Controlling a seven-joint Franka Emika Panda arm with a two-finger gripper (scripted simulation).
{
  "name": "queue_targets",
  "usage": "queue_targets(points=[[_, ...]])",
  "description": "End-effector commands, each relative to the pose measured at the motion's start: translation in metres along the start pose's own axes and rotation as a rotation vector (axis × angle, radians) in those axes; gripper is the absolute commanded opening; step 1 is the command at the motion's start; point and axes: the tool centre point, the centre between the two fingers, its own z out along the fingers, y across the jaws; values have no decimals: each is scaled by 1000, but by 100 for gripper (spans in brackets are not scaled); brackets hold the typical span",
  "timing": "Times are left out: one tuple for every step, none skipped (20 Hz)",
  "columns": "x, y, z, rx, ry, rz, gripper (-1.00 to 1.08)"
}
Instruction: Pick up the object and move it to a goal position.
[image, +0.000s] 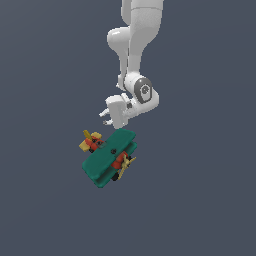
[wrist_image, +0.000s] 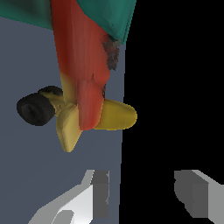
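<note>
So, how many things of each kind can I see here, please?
Toy plane: 1
Robot arm: 1
Gripper with open fingers, nothing held: 1
Total: 3

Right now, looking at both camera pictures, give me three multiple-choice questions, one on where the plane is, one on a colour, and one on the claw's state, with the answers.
1. Where is the plane relative to the claw?
A. Below it, in the exterior view
B. Above it
C. Far off to the exterior view's right

2. What colour are its wings?
A. Purple
B. Teal-green
C. White

3. What is the claw's state?
A. Shut on the plane
B. Shut on nothing
C. Open, holding nothing

Answers: 1 A, the plane sits under the claw. 2 B, both wings render teal. 3 C, the wrist view shows the fingers apart with an empty gap.
</note>
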Motion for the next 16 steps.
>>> queue_targets(points=[[5,0,-2,-15,37,6,28],[7,0,-2,-21,51,8,28],[9,0,-3,-26,66,10,28],[11,0,-4,-32,80,13,28],[13,0,-5,-37,95,15,28],[15,0,-5,-42,110,18,28],[17,0,-6,-47,125,20,28],[19,0,-7,-52,140,23,28],[21,0,-8,-56,155,25,28],[23,-1,-9,-60,170,28,28],[25,-1,-11,-65,185,30,28],[27,-1,-12,-69,200,33,28],[29,-1,-13,-73,215,36,28],[32,-1,-14,-77,230,38,28],[34,-2,-15,-80,246,41,28],[36,-2,-17,-84,261,44,28]])
